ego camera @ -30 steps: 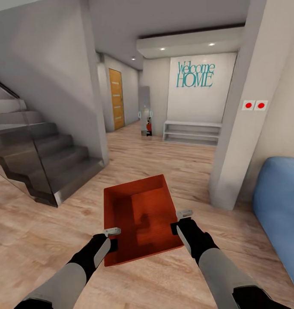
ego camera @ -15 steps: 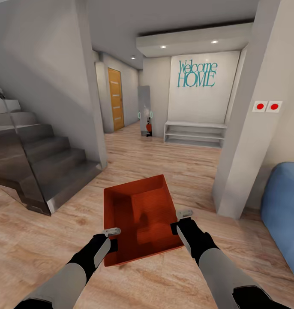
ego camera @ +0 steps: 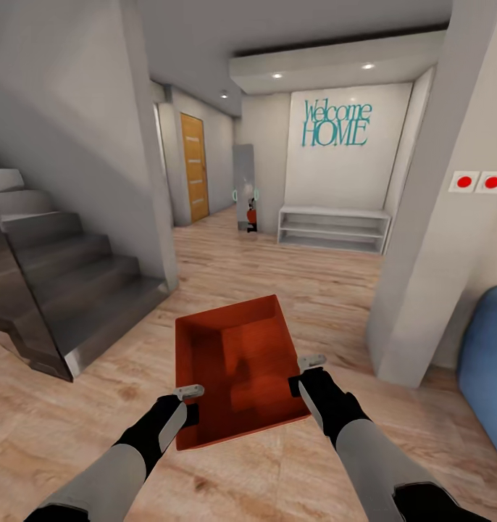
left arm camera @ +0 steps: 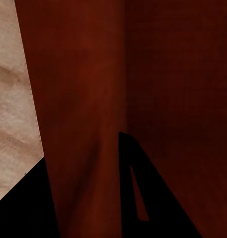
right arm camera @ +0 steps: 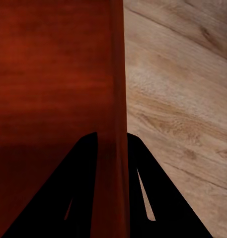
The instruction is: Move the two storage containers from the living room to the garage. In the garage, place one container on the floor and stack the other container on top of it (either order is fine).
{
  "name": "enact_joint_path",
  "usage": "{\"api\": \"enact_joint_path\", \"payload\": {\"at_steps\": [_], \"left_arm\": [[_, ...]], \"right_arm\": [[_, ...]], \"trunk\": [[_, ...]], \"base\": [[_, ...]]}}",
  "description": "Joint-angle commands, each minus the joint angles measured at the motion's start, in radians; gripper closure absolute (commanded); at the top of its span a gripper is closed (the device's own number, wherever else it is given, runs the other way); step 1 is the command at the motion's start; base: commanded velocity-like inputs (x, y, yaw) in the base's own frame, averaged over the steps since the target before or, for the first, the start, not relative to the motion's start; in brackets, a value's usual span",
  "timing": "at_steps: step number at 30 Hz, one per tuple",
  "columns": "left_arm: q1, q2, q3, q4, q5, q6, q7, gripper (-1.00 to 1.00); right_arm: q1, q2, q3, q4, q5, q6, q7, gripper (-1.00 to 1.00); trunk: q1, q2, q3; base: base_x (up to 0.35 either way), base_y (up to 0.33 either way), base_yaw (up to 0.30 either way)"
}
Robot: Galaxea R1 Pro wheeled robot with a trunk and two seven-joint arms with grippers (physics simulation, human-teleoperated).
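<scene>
Orange-red bin (ego camera: 237, 373) hangs above the wood plank floor (ego camera: 292, 283), carried between both arms. The left tool (ego camera: 193, 403) is clamped on its left wall and the right tool (ego camera: 301, 373) on its right wall. Stairs (ego camera: 67, 290) stand to the left.

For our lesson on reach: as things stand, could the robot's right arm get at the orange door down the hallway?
Probably not. The right hand is shut on the red bin's wall, sharing the carry with the left hand, and the orange door stands far down the hallway, across much wood floor.
</scene>
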Motion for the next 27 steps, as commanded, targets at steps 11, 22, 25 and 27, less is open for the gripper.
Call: {"api": "enact_joint_path", "payload": {"at_steps": [11, 22, 25, 27], "left_arm": [[0.001, 0.007, 0.005, 0.000, 0.012, -0.001, 0.000, 1.00], [0.001, 0.007, 0.005, 0.000, 0.012, -0.001, 0.000, 1.00], [0.001, 0.007, 0.005, 0.000, 0.012, -0.001, 0.000, 1.00], [0.001, 0.007, 0.005, 0.000, 0.012, -0.001, 0.000, 1.00]], "right_arm": [[-0.001, -0.001, -0.004, -0.002, -0.092, -0.005, 0.017, 1.00], [-0.001, -0.001, -0.004, -0.002, -0.091, -0.007, 0.017, 1.00], [-0.001, -0.001, -0.004, -0.002, -0.092, -0.007, 0.017, 1.00], [-0.001, -0.001, -0.004, -0.002, -0.092, -0.007, 0.017, 1.00]], "trunk": [[0.000, 0.000, 0.000], [0.000, 0.000, 0.000], [0.000, 0.000, 0.000], [0.000, 0.000, 0.000]], "base": [[0.337, 0.000, 0.000], [0.336, 0.000, 0.000], [0.336, 0.000, 0.000], [0.337, 0.000, 0.000]]}}
